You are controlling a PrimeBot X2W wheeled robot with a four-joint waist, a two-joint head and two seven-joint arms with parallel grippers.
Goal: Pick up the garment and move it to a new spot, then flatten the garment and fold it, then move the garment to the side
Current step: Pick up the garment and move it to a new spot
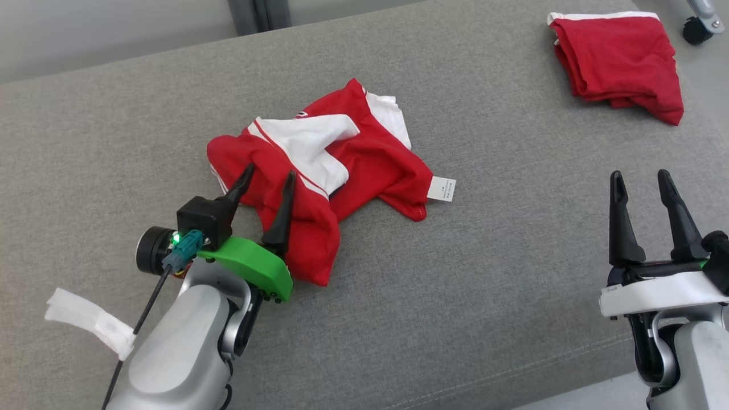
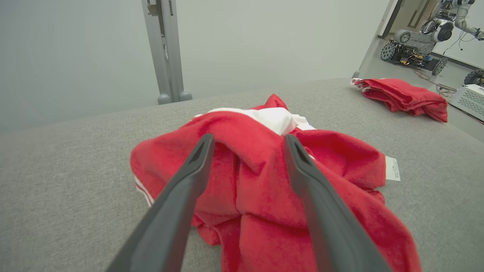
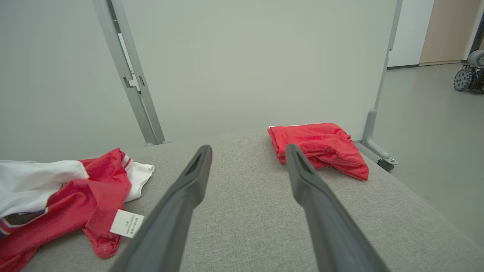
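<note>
Your left tool [image 1: 267, 179] sits at the lower left of the frame with its fingers spread wide. The tips straddle a raised fold on the near left side of the garment [image 1: 364, 159], and nothing is pinched between them. The garment, red with white panels, lies in a crumpled heap at the centre of the grey desk [image 1: 484, 296] and is not yet flattened.

- **Bunched grip:** If you close here, you would probably grip several bunched layers instead of one edge. The heap would then lift as a lump and come down just as tangled.
- **Snagging:** The garment's lowest lobe lies right beside the green mount [image 1: 256, 265] behind the fingers. A quick pull-back could catch the cloth and drag it toward the desk's near edge.
- **Hem on the right:** The white label [image 1: 441, 188] marks a hem on the heap's right side. A one-sided tug from the left could roll that hem under.
- **Right tool:** Your right tool [image 1: 641, 182] is at the lower right, equally wide, holding nothing and well apart from the garment. Without it pinning the far side, the cloth is likely to slide rather than spread.
- **Other cloth:** The folded red cloth [image 1: 621, 62] at the upper right is the same colour, so a wide sweep that way could disturb it.
</note>
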